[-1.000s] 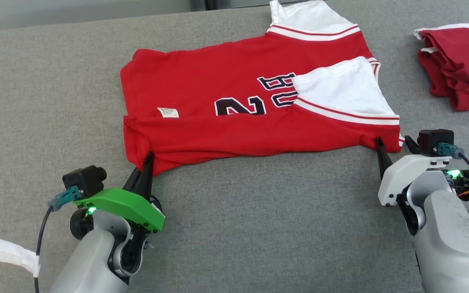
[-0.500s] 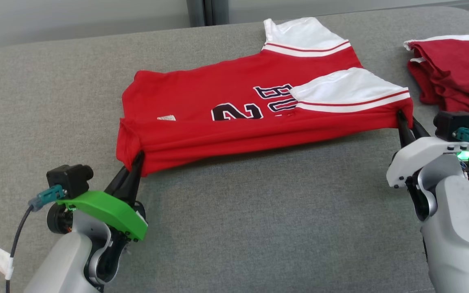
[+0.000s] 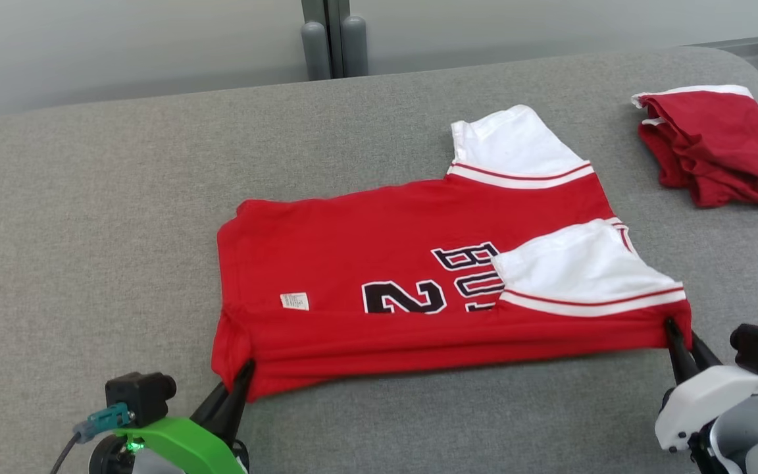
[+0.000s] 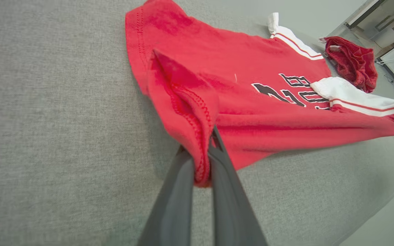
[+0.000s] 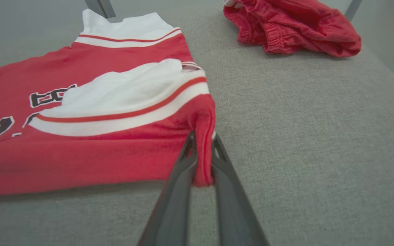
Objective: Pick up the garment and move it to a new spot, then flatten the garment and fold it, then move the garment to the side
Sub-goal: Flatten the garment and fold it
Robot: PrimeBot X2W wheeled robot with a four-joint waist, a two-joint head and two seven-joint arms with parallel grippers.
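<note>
The garment (image 3: 385, 263) is a red jersey with white sleeves and dark lettering, spread on the grey padded table (image 3: 89, 197). Its near edge is lifted slightly and stretched between my two grippers. My left gripper (image 3: 246, 370) is shut on the near left corner; in the left wrist view the fingers (image 4: 200, 157) pinch the red hem of the garment (image 4: 238, 89). My right gripper (image 3: 675, 329) is shut on the near right corner below the white sleeve; in the right wrist view its fingers (image 5: 202, 150) clamp a fold of the garment (image 5: 80, 147).
A second, crumpled red garment (image 3: 708, 148) lies at the far right of the table, also seen as the crumpled red garment (image 5: 292, 27) in the right wrist view. A grey post (image 3: 329, 39) stands behind the table's far edge. Bare grey cloth lies left of the jersey.
The right gripper closed on the jersey's near right corner. Both grippers lifted the near edge and pulled it taut. The head camera has tilted up, shifting the whole picture down.
</note>
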